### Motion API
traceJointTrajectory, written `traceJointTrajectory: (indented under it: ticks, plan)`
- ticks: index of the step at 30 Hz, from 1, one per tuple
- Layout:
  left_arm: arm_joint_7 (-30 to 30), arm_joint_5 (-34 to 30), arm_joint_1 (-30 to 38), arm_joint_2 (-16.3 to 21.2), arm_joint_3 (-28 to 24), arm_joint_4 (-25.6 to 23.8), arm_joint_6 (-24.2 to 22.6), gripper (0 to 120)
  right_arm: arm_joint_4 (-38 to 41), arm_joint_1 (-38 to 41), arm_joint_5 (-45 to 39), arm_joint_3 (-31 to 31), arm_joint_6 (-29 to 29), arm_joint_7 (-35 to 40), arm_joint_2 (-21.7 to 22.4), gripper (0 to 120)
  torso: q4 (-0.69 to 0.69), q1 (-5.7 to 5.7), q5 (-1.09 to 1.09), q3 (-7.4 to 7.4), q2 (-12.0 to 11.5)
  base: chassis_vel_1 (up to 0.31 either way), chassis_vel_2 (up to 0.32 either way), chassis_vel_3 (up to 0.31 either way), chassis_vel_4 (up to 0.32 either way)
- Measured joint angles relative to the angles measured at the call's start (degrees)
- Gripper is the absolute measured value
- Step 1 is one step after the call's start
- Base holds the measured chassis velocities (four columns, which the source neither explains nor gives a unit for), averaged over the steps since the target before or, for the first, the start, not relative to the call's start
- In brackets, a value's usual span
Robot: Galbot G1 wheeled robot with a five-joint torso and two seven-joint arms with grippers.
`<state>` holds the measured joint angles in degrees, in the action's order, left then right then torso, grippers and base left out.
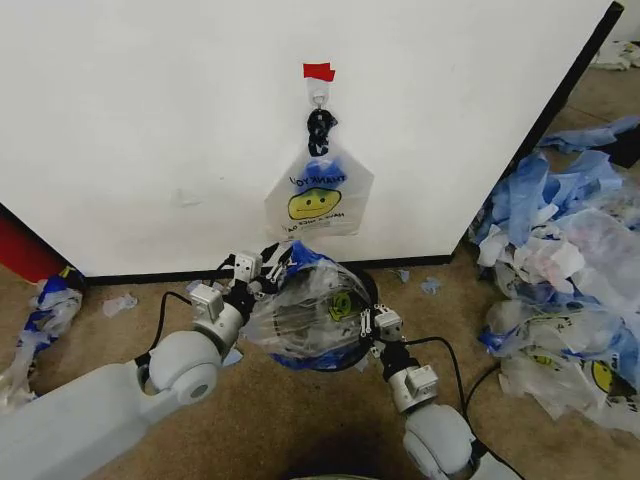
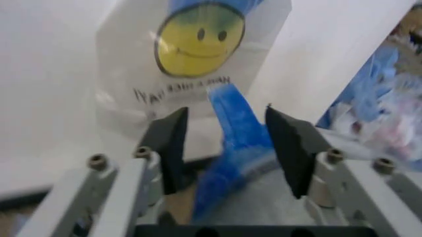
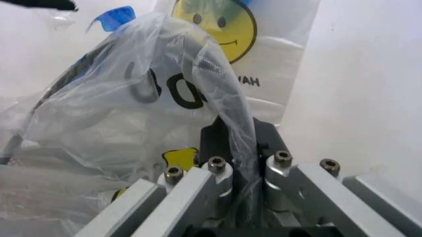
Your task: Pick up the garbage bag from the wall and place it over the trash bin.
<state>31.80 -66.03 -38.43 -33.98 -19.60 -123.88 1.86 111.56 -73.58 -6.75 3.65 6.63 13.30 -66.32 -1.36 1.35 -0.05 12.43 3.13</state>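
You have two bags: one [image 1: 318, 196] hangs on the wall [image 1: 150, 120]; one [image 1: 305, 315] drapes the bin [image 1: 366, 290]. Left gripper [image 1: 268, 272] spread; right gripper [image 1: 366, 325] pinching draped bag.

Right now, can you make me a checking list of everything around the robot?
Surface: brown floor, littered.
Job's things: garbage bag stretched over trash bin; another bag hangs on the wall hook.
Clutter: bag pile on the right; scraps on the left.
Grippers: left gripper open around blue handle; right gripper shut on garbage bag.
Cables: black cables along both arms.
Surroundings: red object by the wall.
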Motion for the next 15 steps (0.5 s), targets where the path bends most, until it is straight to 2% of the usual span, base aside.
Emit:
traceJointTrajectory:
  ticks: [5,6,11,15]
  plan:
    - [1.1,-6.0,0.1,-1.6,0.4,-0.5,0.1,75,-0.2,0.1,0.7,0.2,0.3,-0.2,-0.3,0,0.01,0.0,-0.02,0.0,0.0,0.0,0.0,0.0,0.0]
    - [1.1,-6.0,0.1,-1.6,0.4,-0.5,0.1,75,-0.2,0.1,0.7,0.2,0.3,-0.2,-0.3,0,0.01,0.0,-0.02,0.0,0.0,0.0,0.0,0.0,0.0]
    - [0.9,-7.2,0.8,-3.5,-0.2,1.5,1.1,96,-0.2,-0.2,1.2,0.4,0.6,-0.4,-0.4,0,0.0,0.0,-0.03,0.0,0.0,0.0,0.0,0.0,0.0]
    - [0.3,-7.6,1.4,-4.1,-0.5,2.3,1.7,100,-0.2,-0.3,1.4,0.5,0.7,-0.5,-0.3,0,0.01,0.0,-0.02,0.0,0.0,0.0,0.0,0.0,0.0]
